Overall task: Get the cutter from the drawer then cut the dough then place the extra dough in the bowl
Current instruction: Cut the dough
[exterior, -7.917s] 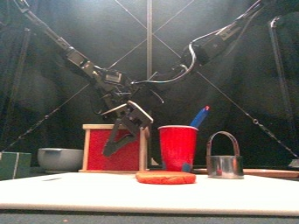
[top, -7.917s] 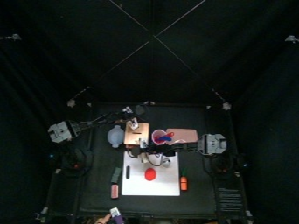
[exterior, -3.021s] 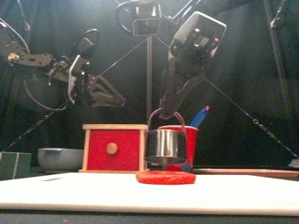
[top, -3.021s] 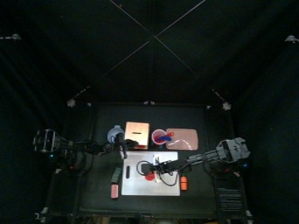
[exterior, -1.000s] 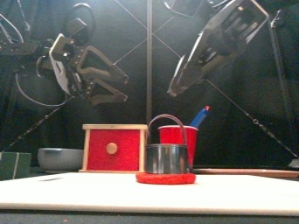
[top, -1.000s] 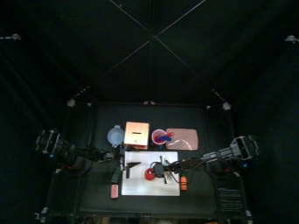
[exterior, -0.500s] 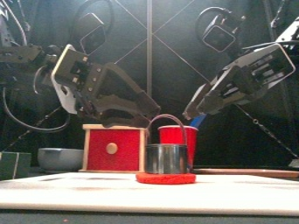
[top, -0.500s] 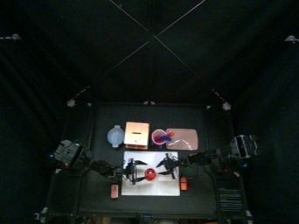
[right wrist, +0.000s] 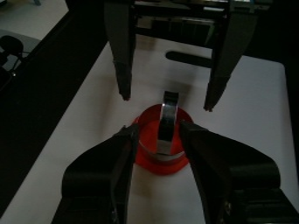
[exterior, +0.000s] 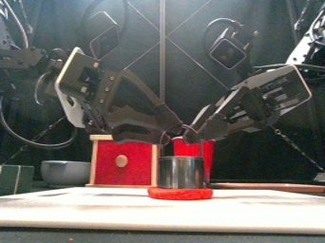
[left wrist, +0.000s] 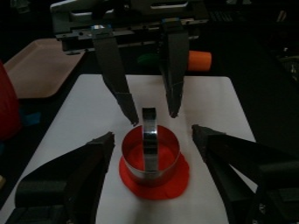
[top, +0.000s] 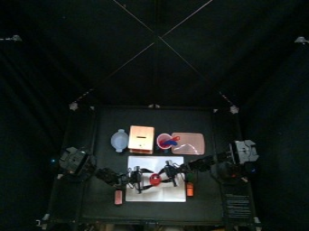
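The round metal cutter (exterior: 181,171) stands upright on the red dough disc (exterior: 181,193), its wire handle up, on the white cutting board (top: 169,194). My left gripper (top: 136,175) reaches in low from the left and my right gripper (top: 176,174) from the right. Both are open and face each other across the cutter. In the left wrist view the cutter (left wrist: 149,153) and dough (left wrist: 153,178) lie just ahead, between my left gripper's (left wrist: 153,138) spread jaws. The right wrist view shows the cutter (right wrist: 170,124) edge-on before my right gripper (right wrist: 162,131). Neither holds anything.
Behind the board stand the wooden box (exterior: 124,159) with its red drawer front, the blue-grey bowl (exterior: 61,171) at the left, and the red cup (exterior: 197,150) beside the pink tray (top: 192,143). A small orange toy (top: 190,189) lies just right of the board.
Both arms have come in low beside the cutter, closing in on it from either side. The cutter has been set down on the dough, which has not moved.
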Robot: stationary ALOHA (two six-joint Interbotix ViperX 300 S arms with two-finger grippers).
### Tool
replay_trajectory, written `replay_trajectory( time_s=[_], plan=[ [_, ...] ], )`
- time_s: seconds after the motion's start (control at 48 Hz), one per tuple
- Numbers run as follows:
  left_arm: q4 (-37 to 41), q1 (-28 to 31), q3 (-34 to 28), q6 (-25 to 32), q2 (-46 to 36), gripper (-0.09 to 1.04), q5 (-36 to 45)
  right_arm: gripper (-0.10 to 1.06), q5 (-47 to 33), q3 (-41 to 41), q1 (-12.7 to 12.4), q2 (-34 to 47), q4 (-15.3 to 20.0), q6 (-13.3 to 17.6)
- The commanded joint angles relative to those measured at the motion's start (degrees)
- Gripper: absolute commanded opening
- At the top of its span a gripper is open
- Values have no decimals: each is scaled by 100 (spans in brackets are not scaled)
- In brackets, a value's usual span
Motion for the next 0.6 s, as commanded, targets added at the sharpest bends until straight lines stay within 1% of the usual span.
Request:
replay_trajectory(
  time_s=[0.021, 0.104, 0.188, 0.354, 0.604],
  plan=[
    [18, 18, -88, 9, -62, 91, -26, 79, -9, -97, -18, -176, 316, -18],
    [26, 18, -88, 9, -62, 89, -26, 79, 88, -105, 18, -193, 598, -26],
    [9, 9, -88, 0, -44, 88, -18, 79, 229, -123, 18, -220, 721, -53],
    [0, 18, -105, -9, 0, 88, 35, 79, 519, -105, 114, -237, 642, -114],
    [-167, 62, -141, 9, 53, 87, 35, 79, 562, -132, 290, -237, 721, -141]
  ],
)
